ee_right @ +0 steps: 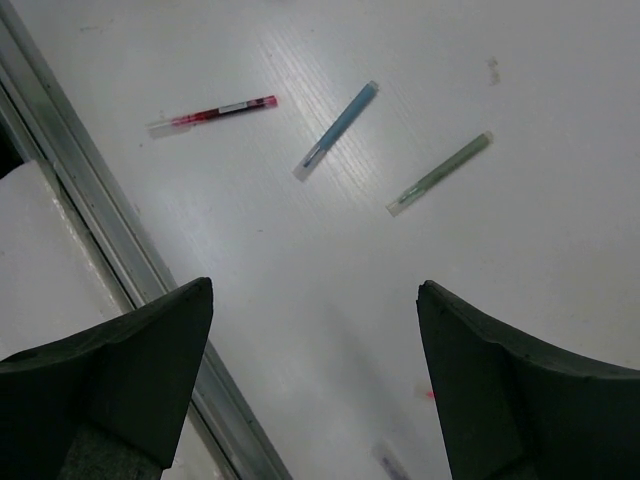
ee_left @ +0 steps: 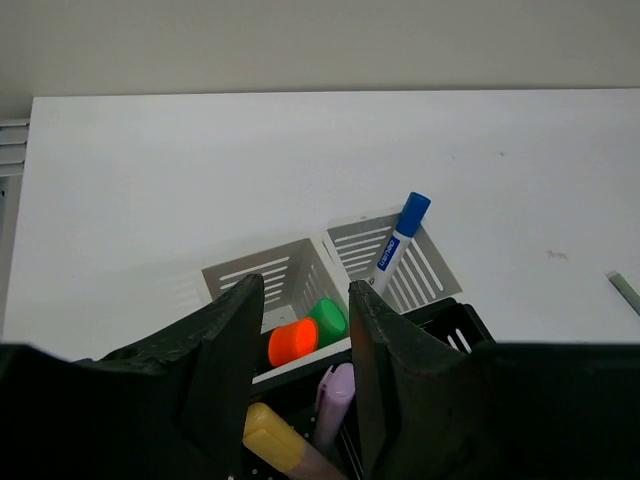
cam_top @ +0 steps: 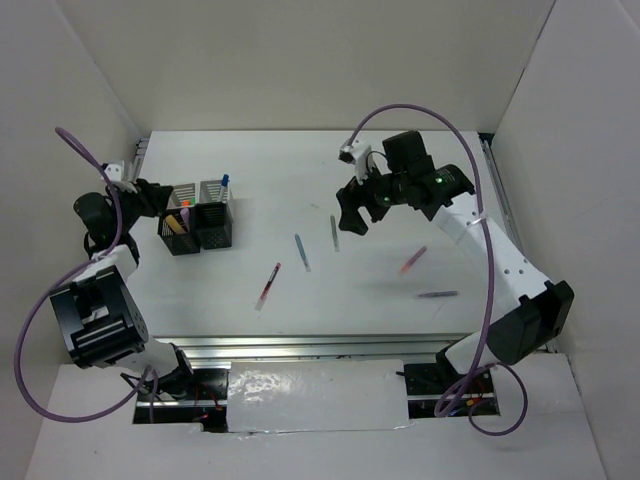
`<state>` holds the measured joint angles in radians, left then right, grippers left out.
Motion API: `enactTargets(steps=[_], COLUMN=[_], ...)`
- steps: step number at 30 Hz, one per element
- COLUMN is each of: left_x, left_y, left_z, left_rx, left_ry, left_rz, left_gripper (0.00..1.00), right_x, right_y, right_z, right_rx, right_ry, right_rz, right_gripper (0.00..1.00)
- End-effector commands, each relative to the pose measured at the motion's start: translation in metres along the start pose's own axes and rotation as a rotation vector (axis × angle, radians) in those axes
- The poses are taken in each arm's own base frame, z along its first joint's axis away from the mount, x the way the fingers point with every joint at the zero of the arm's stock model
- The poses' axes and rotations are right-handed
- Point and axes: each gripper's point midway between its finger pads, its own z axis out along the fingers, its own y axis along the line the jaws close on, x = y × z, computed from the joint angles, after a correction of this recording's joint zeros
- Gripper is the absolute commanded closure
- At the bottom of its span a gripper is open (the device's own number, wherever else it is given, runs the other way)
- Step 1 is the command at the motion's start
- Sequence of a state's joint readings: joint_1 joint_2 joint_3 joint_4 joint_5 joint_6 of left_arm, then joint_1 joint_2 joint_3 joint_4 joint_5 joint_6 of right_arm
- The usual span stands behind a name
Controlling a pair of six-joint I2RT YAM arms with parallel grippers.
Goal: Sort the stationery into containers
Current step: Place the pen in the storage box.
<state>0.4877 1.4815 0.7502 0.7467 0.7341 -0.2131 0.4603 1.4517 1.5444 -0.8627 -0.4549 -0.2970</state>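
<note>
Four mesh cups (cam_top: 200, 222) stand clustered near the far left corner of the surface (cam_top: 270, 190). At the back, the left grey cup (ee_left: 260, 280) holds an orange highlighter (ee_left: 292, 343) and a green highlighter (ee_left: 328, 320). The right grey cup (ee_left: 425, 265) holds a leaning white blue-capped pen (ee_left: 398, 243). In front, a black cup (cam_top: 182, 243) holds a purple highlighter (ee_left: 338, 390) and a yellow marker (ee_left: 270, 435).

The left hand (ee_left: 304, 290) hangs right over the cluster, jaws partly apart with nothing between them.

Loose on the middle of the surface lie a red pen (cam_top: 268, 285), a blue pen (cam_top: 301, 251) and a grey pen (cam_top: 334, 232). A pink pen (cam_top: 413, 260) and a dark pen (cam_top: 437, 295) lie nearer the right edge. The right hand (ee_right: 315, 290) hovers beside the grey pen, spread wide and empty.
</note>
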Motion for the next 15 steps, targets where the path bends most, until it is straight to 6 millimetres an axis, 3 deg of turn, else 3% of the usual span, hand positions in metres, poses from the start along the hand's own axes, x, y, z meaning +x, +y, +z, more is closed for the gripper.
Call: enactTargets(steps=[1,5,7,10,11,15], left_x=[-0.028,-0.037,-0.053,-0.085,-0.095,-0.114], left_y=[-0.008,-0.007,-0.007,-0.011,-0.010,-0.029], left_z=[-0.008,-0.015,-0.020,-0.024,-0.023,-0.029], left_rx=[0.034,0.039,0.025,0.021,0.012,0.094], left_ry=[-0.064,-0.072,-0.094,-0.103,-0.042,0.123], left_rz=[0.074,0.064,0.056,-0.014,-0.082,-0.172], left_gripper=[0.48,0.48,0.48,0.46,0.45,0.40], right_x=[0.001,0.002,0.004,0.007,0.008,0.021], right_y=[0.005,0.012,0.021,0.037,0.039,0.061], right_z=[0.005,0.015,0.023,0.036,0.041,0.065], right_rx=[-0.011,-0.028,-0.047,-0.085,-0.102,-0.242], right_ry=[0.028,0.039,0.050,0.065,0.071,0.103], right_rz=[-0.111,-0.186,-0.245,-0.423,-0.538,-0.827], right_gripper=[0.12,0.15,0.20,0.30,0.39,0.51])
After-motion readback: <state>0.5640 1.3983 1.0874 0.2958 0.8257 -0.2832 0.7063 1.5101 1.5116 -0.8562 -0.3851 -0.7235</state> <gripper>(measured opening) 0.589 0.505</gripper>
